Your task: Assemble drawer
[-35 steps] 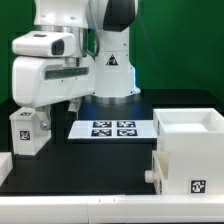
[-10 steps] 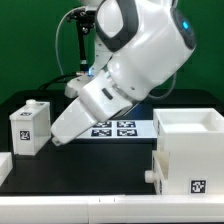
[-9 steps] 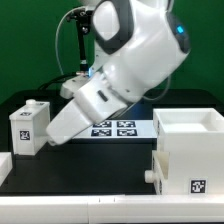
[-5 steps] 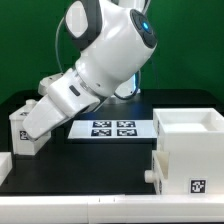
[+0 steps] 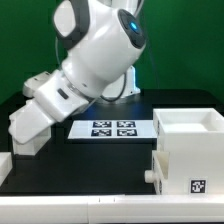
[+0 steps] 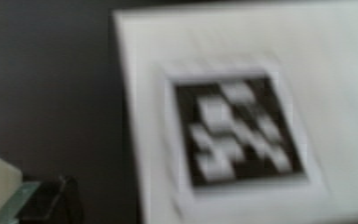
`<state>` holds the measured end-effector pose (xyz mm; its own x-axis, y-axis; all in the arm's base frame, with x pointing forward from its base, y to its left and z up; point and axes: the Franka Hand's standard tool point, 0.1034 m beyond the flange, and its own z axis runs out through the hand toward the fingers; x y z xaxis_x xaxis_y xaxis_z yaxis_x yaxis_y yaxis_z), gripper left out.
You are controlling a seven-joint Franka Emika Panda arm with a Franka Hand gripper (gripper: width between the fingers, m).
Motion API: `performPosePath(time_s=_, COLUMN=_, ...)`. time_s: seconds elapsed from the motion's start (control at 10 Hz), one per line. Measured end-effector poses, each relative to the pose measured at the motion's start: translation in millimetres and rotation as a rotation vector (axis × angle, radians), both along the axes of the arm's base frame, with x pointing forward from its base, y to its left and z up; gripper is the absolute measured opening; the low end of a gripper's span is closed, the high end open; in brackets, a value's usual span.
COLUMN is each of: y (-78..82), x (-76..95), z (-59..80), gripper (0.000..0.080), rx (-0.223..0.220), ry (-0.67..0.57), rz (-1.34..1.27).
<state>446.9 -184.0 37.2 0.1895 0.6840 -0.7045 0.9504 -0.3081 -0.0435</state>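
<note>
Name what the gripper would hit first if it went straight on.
Probably the small white block with the tag, which fills the wrist view just ahead of the gripper; blur hides the exact gap.

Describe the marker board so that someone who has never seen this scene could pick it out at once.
On the black table, look to the middle, between the robot arm on the exterior view's left and the white box on its right. The marker board lies flat there, thin and white. Unlike the box with its single visible tag, it carries several tags together.
</note>
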Motion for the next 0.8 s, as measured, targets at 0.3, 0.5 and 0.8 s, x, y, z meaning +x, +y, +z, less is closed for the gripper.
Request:
performPosePath(time_s=0.3, y=2.2, x=-0.5, z=-1.8, gripper=0.0496, rx=0.008, ry=-0.004, rz=-0.003)
performPosePath(time_s=0.5, y=2.5, x=-0.6, z=-2.0, gripper=0.0188, rx=0.008, ry=-0.004, rz=-0.004)
performPosePath(time_s=0.8, y=4.2, x=-1.5, z=-1.4, gripper=0.0062, rx=0.003, ry=0.007, rz=-0.008)
